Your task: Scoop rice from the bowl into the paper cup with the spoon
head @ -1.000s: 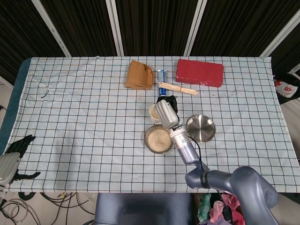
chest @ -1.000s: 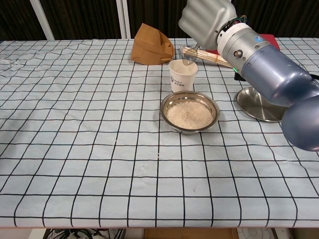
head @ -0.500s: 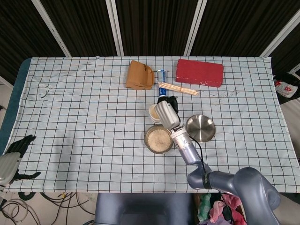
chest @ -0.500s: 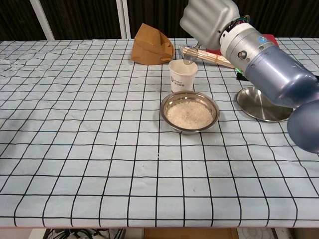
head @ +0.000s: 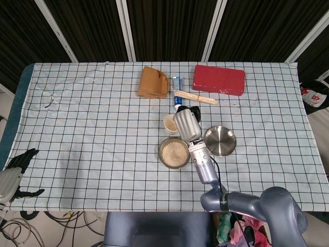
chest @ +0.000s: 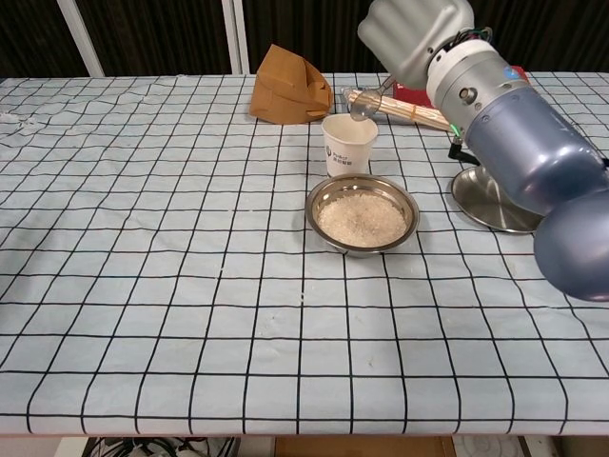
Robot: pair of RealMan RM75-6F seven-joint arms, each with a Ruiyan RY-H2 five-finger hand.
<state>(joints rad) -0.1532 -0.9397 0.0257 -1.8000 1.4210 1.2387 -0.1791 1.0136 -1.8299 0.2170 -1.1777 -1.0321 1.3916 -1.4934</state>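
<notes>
A steel bowl (chest: pixel 362 213) of white rice (head: pixel 174 152) sits mid-table, with a white paper cup (chest: pixel 348 143) (head: pixel 170 123) just behind it. My right hand (chest: pixel 416 36) (head: pixel 186 122) holds a clear spoon (chest: pixel 363 105) by its handle. The spoon's bowl hangs just above the cup's right rim. I cannot make out whether rice is in the spoon. My left hand (head: pixel 11 172) hangs off the table's left edge, fingers apart and holding nothing.
An empty steel lid or plate (head: pixel 220 140) (chest: pixel 495 198) lies right of the bowl under my right forearm. Behind the cup are wooden sticks (head: pixel 195 97), a brown paper bag (chest: pixel 288 88), a small blue tube (head: pixel 177 82) and a red block (head: pixel 218 79).
My right hand has shifted slightly to the right with the spoon, still over the cup. The left hand has not moved.
</notes>
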